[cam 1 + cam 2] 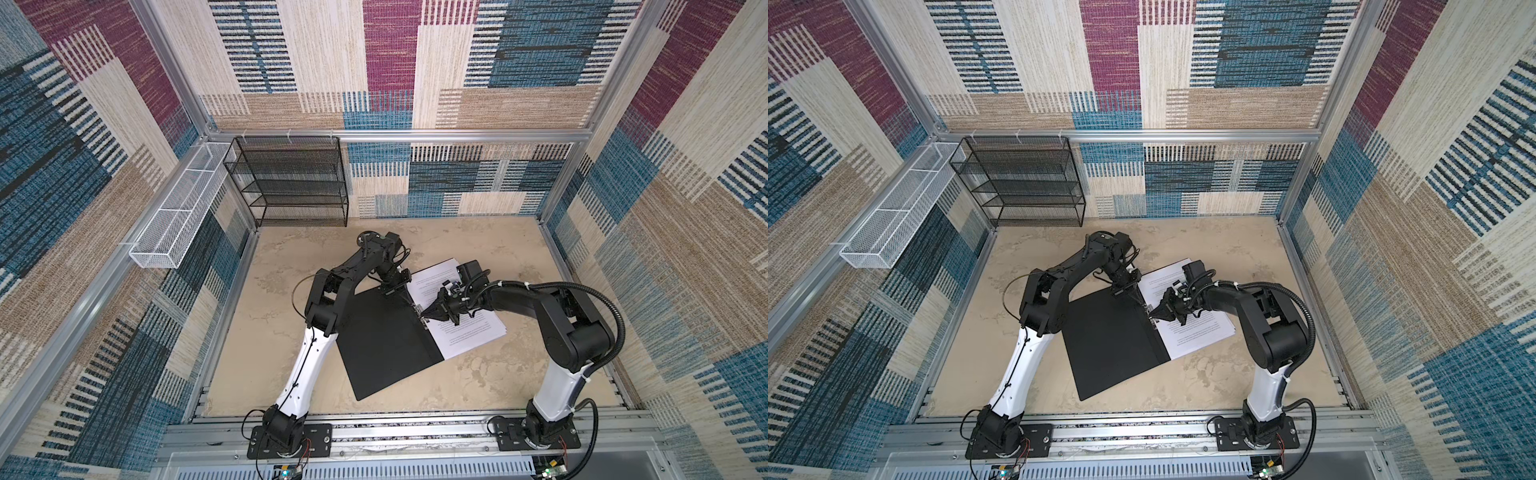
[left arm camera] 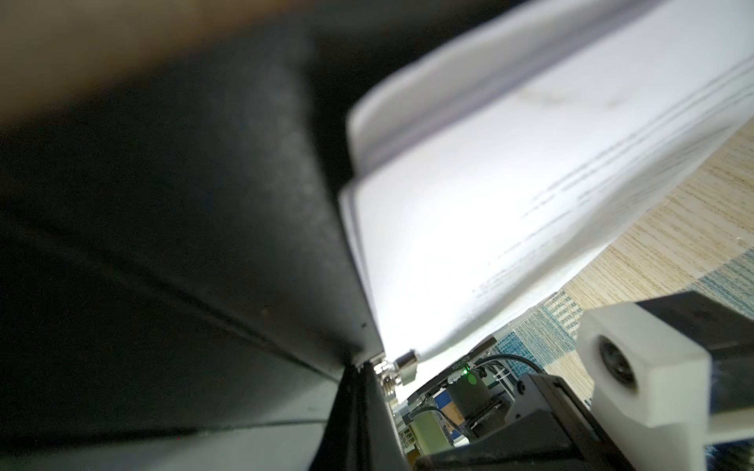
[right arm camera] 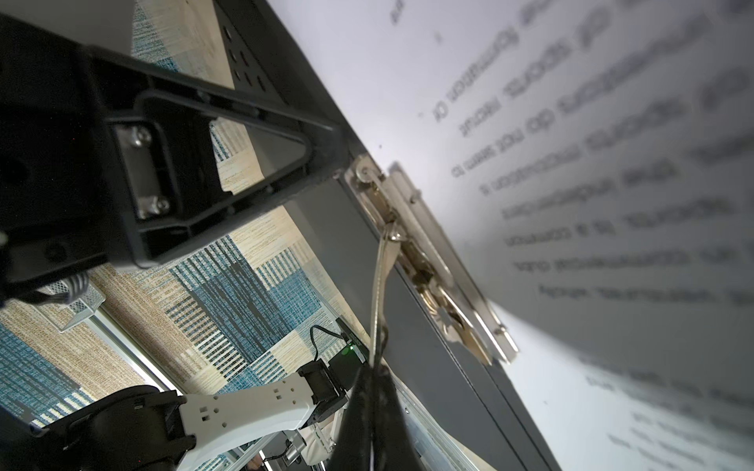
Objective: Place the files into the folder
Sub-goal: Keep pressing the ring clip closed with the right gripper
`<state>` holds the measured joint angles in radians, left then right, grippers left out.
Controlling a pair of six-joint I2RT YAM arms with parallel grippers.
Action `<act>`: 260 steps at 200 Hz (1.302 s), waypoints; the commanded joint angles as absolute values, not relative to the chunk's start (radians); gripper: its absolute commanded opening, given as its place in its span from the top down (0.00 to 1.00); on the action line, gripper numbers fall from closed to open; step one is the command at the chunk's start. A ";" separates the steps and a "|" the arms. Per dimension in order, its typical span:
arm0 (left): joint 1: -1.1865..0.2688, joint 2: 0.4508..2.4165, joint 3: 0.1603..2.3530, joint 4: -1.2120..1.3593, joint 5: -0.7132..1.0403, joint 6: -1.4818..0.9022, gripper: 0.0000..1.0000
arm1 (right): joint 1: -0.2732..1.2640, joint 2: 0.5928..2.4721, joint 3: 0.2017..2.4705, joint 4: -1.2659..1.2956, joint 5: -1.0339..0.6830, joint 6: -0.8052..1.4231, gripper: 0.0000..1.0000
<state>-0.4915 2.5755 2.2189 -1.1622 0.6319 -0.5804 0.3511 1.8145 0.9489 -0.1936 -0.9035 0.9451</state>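
Observation:
The folder (image 1: 382, 340) (image 1: 1108, 340) lies open on the table, black inside up. The files (image 1: 469, 328) (image 1: 1200, 332), a stack of white printed sheets, lie on its right half against the spine. My right gripper (image 1: 424, 316) (image 1: 1152, 318) is at the spine, shut on the thin lever (image 3: 381, 277) of the metal spine clip (image 3: 428, 261); the lever stands up from the clip. My left gripper (image 1: 409, 297) (image 1: 1139, 300) is shut with nothing in it, its tip down on the spine just beyond the clip's far end. The left wrist view shows the black inside (image 2: 183, 244) beside the files (image 2: 469, 204).
A black wire-mesh shelf rack (image 1: 291, 183) stands at the back left. A white mesh basket (image 1: 178, 216) hangs on the left wall. Bare beige table (image 1: 478, 386) lies in front of the folder, with the two arm bases (image 1: 286, 436) on the front rail.

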 commanded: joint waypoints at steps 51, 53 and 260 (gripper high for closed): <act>-0.491 2.627 2.201 -1.119 0.304 -0.564 1.00 | 0.353 1.766 0.874 -0.137 -0.821 0.896 1.00; -0.490 2.626 2.201 -1.121 0.304 -0.564 1.00 | 0.353 1.766 0.872 -0.135 -0.818 0.895 1.00; -0.486 2.652 2.314 -1.164 0.327 -0.507 0.93 | 0.355 1.785 0.710 0.104 -0.700 1.039 1.00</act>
